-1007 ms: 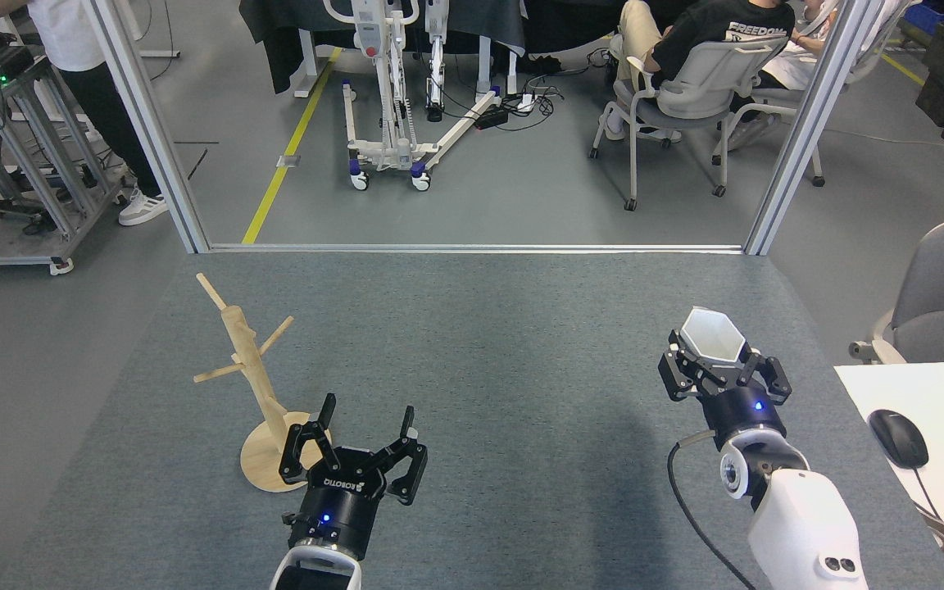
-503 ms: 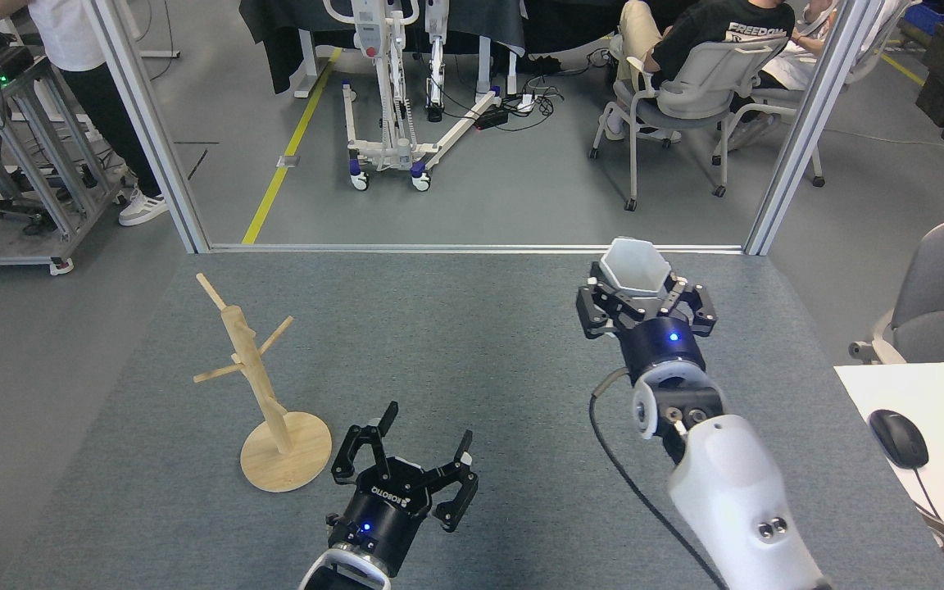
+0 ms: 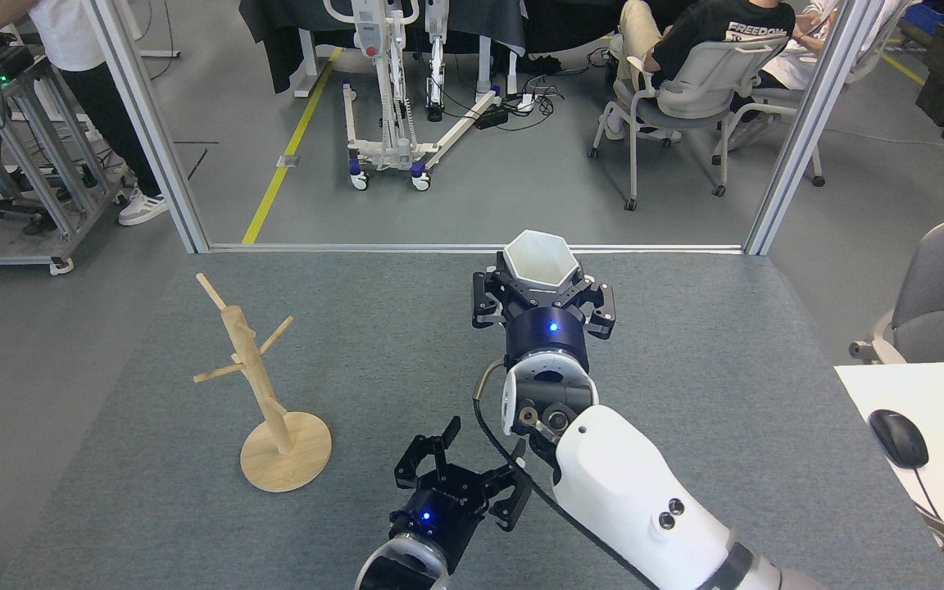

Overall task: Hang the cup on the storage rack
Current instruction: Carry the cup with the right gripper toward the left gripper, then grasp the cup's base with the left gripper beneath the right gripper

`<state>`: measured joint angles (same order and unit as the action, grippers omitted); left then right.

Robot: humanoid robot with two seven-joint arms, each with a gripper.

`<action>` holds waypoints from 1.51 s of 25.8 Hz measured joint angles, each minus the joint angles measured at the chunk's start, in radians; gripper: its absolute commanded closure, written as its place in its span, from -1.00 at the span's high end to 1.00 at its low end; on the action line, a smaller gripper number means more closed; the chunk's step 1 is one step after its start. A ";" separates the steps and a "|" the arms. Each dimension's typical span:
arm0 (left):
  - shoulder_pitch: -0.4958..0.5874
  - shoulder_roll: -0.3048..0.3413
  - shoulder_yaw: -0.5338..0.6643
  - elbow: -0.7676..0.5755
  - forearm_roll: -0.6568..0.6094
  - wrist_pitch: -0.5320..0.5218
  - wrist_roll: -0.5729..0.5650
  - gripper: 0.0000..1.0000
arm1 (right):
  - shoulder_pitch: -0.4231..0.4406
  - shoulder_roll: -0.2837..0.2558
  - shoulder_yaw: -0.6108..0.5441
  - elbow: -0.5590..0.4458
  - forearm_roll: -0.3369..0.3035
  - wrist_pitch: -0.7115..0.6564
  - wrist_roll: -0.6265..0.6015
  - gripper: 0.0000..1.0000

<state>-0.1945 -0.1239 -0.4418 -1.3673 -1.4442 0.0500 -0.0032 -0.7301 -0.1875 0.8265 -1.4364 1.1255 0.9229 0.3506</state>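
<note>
Right arm shell: glossy white, rounded, two small dark round screws near its far end.
Right wrist: white collar with round sockets, then a black cylinder with a blue light.
Right tool point(image 3: 543, 288): black, linked fingers.
Cable: thin, dark, looping beside the right wrist.
Left tool point(image 3: 472, 460): black, blue light, white cuff behind.

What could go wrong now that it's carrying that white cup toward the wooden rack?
The cup sits only partly inside the right gripper, so it might slip or tilt during travel. Its handle isn't visible from here, so lining its hole up with a thin angled peg of the rack could miss. The left gripper hangs open beside the right arm, so they might bump.
</note>
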 measured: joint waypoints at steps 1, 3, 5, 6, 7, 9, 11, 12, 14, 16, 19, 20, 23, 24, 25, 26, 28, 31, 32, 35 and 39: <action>-0.007 -0.004 -0.003 0.000 0.004 0.017 -0.007 0.92 | 0.000 0.001 0.012 -0.005 -0.001 0.012 0.004 -1.00; -0.022 -0.008 -0.008 -0.001 0.009 0.045 -0.015 0.92 | 0.000 0.001 0.028 -0.010 -0.003 0.031 0.008 -1.00; -0.038 -0.009 -0.011 -0.002 0.011 0.063 -0.021 0.92 | 0.000 -0.002 0.036 -0.009 -0.017 0.025 0.011 -1.00; -0.046 -0.010 -0.011 -0.002 0.012 0.067 -0.023 0.92 | -0.004 -0.006 0.037 -0.005 -0.027 0.015 0.012 -1.00; -0.057 -0.011 -0.011 -0.002 0.012 0.075 -0.023 0.92 | -0.012 -0.013 0.038 0.005 -0.044 -0.005 0.012 -1.00; -0.078 -0.011 -0.012 0.000 0.013 0.083 -0.031 0.92 | -0.037 -0.026 0.038 0.050 -0.085 -0.050 0.013 -1.00; -0.103 -0.012 -0.011 0.004 0.013 0.094 -0.046 0.92 | -0.060 -0.034 0.038 0.092 -0.125 -0.094 0.017 -1.00; -0.116 -0.012 -0.012 0.008 0.015 0.096 -0.053 0.92 | -0.069 -0.038 0.037 0.109 -0.143 -0.113 0.017 -1.00; -0.143 -0.013 -0.012 0.021 0.022 0.098 -0.066 0.92 | -0.083 -0.042 0.033 0.129 -0.174 -0.142 0.010 -1.00; -0.171 -0.014 -0.012 0.034 0.030 0.102 -0.080 0.92 | -0.089 -0.044 0.031 0.139 -0.192 -0.160 0.008 -1.00; -0.196 -0.015 -0.012 0.045 0.037 0.106 -0.086 0.91 | -0.093 -0.045 0.030 0.144 -0.202 -0.170 0.005 -1.00; -0.201 -0.015 -0.012 0.048 0.038 0.107 -0.087 0.91 | -0.094 -0.044 0.030 0.145 -0.204 -0.172 0.005 -1.00; -0.218 -0.015 -0.013 0.067 0.040 0.109 -0.087 0.91 | -0.094 -0.038 0.030 0.145 -0.205 -0.173 0.004 -1.00; -0.224 -0.015 -0.014 0.076 0.041 0.109 -0.087 0.91 | -0.094 -0.036 0.030 0.145 -0.205 -0.173 0.004 -1.00; -0.232 -0.016 -0.014 0.086 0.043 0.109 -0.087 0.91 | -0.094 -0.035 0.030 0.145 -0.205 -0.174 0.004 -1.00; -0.239 -0.016 -0.015 0.095 0.046 0.108 -0.087 0.91 | -0.094 -0.034 0.030 0.145 -0.205 -0.175 0.004 -1.00; -0.256 -0.016 -0.015 0.113 0.054 0.105 -0.088 0.91 | -0.093 -0.030 0.031 0.145 -0.204 -0.175 0.004 -1.00; -0.288 -0.017 -0.015 0.142 0.062 0.104 -0.089 0.91 | -0.093 -0.024 0.031 0.145 -0.201 -0.175 0.004 -1.00; -0.298 -0.017 -0.015 0.152 0.063 0.102 -0.089 0.91 | -0.092 -0.022 0.031 0.145 -0.200 -0.175 0.004 -1.00; -0.323 -0.018 -0.015 0.179 0.066 0.099 -0.090 0.91 | -0.092 -0.014 0.031 0.145 -0.198 -0.173 0.004 -1.00; -0.346 -0.019 -0.017 0.202 0.081 0.096 -0.090 0.91 | -0.089 -0.008 0.031 0.145 -0.197 -0.171 0.003 -1.00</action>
<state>-0.5406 -0.1426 -0.4589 -1.1653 -1.3632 0.1462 -0.0927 -0.8196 -0.1958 0.8575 -1.2916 0.9284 0.7519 0.3540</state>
